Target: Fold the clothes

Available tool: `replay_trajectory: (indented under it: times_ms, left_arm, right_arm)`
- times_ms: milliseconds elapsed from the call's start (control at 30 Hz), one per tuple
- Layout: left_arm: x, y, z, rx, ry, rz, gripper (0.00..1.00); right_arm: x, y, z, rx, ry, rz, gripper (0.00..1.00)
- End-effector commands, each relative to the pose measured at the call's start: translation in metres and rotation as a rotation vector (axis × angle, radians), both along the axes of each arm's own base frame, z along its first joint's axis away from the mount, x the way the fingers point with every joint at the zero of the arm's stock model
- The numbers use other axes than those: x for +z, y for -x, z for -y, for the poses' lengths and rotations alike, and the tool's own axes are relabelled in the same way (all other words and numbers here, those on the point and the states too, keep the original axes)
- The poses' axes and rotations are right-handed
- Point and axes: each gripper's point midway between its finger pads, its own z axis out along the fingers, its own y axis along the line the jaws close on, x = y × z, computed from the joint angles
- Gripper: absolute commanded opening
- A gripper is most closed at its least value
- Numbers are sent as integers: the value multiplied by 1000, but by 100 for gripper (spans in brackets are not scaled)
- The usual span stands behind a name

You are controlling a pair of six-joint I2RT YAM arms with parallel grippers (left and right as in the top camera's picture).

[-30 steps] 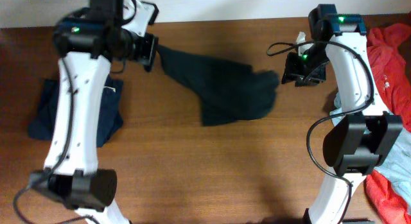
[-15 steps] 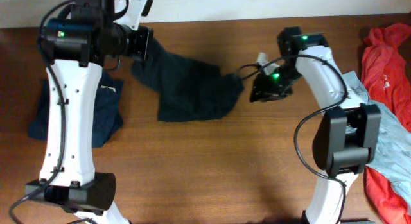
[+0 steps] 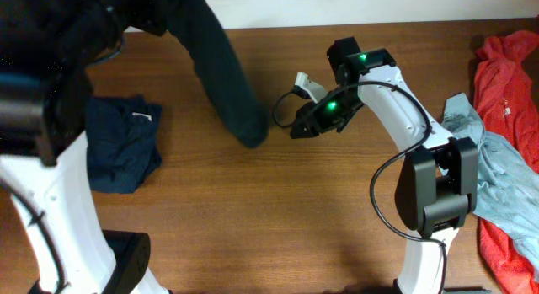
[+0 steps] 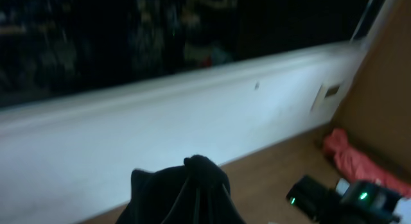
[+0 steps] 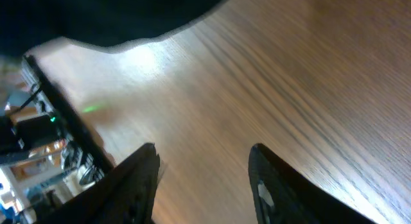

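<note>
The large black-navy shirt (image 3: 223, 71) hangs in a long narrow drape from my left gripper (image 3: 168, 8), which is raised high at the back left and shut on its bunched top (image 4: 189, 195); the fingers are outside the overhead view. The shirt's lower end (image 3: 253, 132) hangs above the table. Just right of that end is my right gripper (image 3: 285, 125), open, with only bare wood between its fingers (image 5: 138, 182). The black cloth (image 5: 109, 18) fills the top left of the right wrist view. A folded dark navy garment (image 3: 122, 147) with a white label lies at the left.
A red-orange garment (image 3: 505, 62) and a pale grey-blue one (image 3: 497, 172) are heaped along the table's right edge. The red one also shows in the left wrist view (image 4: 353, 153). A white wall (image 4: 160, 121) runs behind the table. The left arm's white links (image 3: 50, 201) stand at the front left.
The left arm has risen and pulled the black shirt up and left, so it now hangs instead of lying spread. The right gripper has followed leftward and opened a little wider.
</note>
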Motion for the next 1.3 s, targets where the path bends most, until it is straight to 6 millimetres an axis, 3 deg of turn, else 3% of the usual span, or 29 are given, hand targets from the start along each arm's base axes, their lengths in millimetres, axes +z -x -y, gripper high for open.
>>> replay_trajectory:
  times_ms: [0,267,500,700,1100,1267]
  left_arm:
    - [29,19,1,-11,76,64,1]
    - [58,26,21,-44,97,180,0]
    - [79,16,2,222,117,265,1]
    - [91,20,7,229,136,312,0]
    - [102,23,9,222,158,351,0]
    - [106,25,12,213,167,366,1]
  right_arm:
    - [46,5,-18,76,-149,116,50]
    - [83,14,-28,102,-201,200,50]
    - [89,18,-34,109,-206,209,51]
    - [92,14,-36,105,-212,226,51]
    - [114,-24,-49,67,-291,393,74]
    - [128,-23,-62,89,-373,408,90]
